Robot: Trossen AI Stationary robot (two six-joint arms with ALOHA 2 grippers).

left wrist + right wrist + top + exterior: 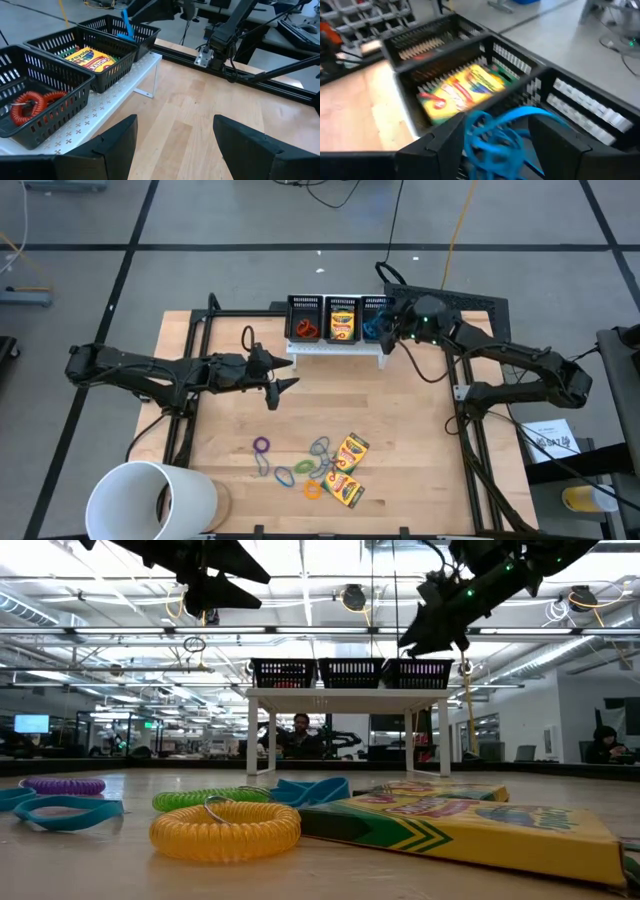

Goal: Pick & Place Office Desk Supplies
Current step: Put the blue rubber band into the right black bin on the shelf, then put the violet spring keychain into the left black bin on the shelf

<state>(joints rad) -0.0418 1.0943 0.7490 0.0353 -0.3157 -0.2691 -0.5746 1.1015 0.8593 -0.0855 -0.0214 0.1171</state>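
Two crayon boxes point(346, 469) lie diagonally near the table's front edge beside the scattered loops point(300, 463), with bare wood behind them. The right gripper point(385, 326), fingers spread, hovers over the right bin point(376, 317), apparently just above a blue loop point(495, 135). The middle bin point(342, 319) holds crayons; the left gripper point(283, 390) hangs spread mid-table.

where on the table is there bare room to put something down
Bare wood lies between the white shelf and the rubber bands, and right of the crayon boxes toward the table edge. It is crowded around those supplies and by the white cup.
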